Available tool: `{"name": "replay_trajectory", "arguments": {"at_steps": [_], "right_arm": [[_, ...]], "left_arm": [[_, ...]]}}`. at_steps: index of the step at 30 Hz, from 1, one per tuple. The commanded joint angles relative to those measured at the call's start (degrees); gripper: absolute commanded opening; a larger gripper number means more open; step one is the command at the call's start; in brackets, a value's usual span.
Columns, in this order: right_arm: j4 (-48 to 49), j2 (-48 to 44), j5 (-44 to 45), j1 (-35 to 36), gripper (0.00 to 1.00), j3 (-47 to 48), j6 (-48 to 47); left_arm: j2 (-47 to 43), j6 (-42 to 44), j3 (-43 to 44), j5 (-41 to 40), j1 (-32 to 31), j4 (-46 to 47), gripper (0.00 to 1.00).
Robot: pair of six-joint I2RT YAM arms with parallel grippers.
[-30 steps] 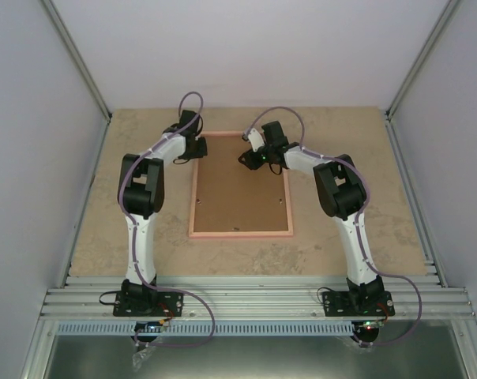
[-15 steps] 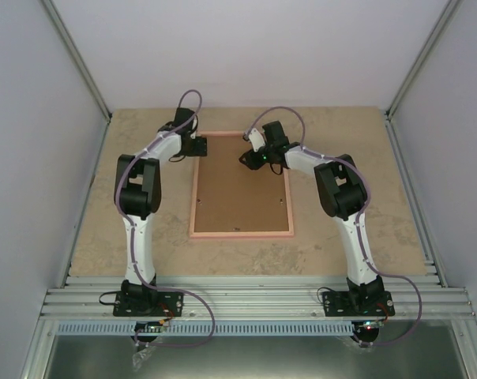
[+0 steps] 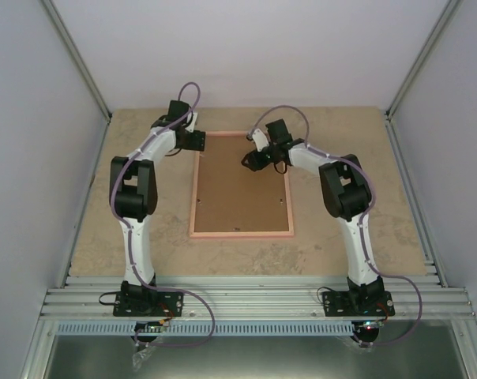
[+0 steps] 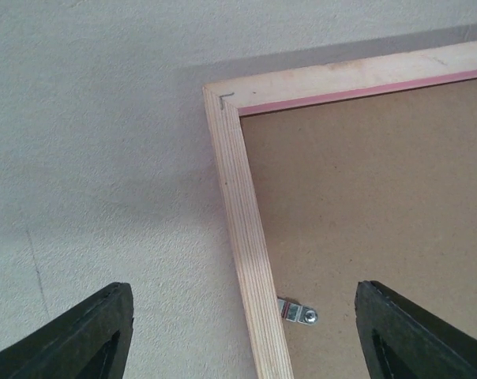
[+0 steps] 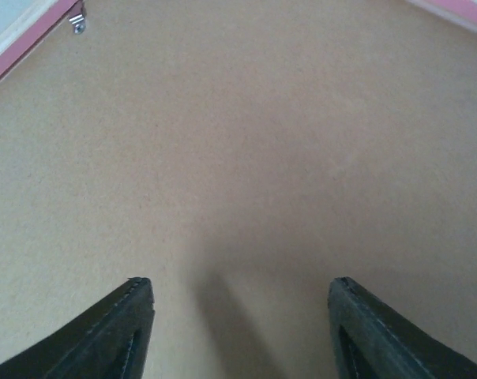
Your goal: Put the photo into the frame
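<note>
Our frame (image 3: 241,233) lies long side front-to-back on the desk (image 3: 341,229), left hand (image 3: 193,142) spread wide over its far-left corner, right hand (image 3: 250,160) wide above the backing (image 3: 238,197) nearby.

Brown backing board (image 3: 240,185), beige tabletop (image 3: 396,205)

The left arm (image 3: 136,229) and the right arm (image 3: 358,237) wore white shells on their long links and black housings at the joints. Each rose from a black base plate (image 3: 148,300) bolted to the aluminium rail (image 3: 254,302). A lilac cable (image 3: 193,88) looped out beside each base at that rail, ran up the links and arched over the wrist farthest from the rail. The fingers of the left gripper (image 4: 238,339) and the right gripper (image 5: 238,332) were black, matte, tapered wedges.
</note>
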Motion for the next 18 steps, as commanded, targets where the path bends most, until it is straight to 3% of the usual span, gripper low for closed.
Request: {"name": "replay_trajectory", "arguments": {"at_steps": [1,5,10,18], "right_arm": [[-5.8,-6.0,-0.3,-2.0,0.66,-0.3,2.6],[-5.5,-10.0,2.1,-4.1,0.77,-3.2,6.8],[-10.2,-10.4,11.5,-5.8,0.92,-2.4,12.8],[-13.1,-6.9,18.8,-7.0,0.93,-0.2,21.0]], "left_arm": [[1.5,-3.5,0.9,-2.1,0.0,0.0,0.78],[1.9,-6.1,0.3,-2.8,0.0,0.7,0.78],[1.9,-8.3,-0.9,-3.8,0.0,1.2,0.78],[2.6,-10.2,-1.8,-4.1,-0.1,0.4,0.77]]}}
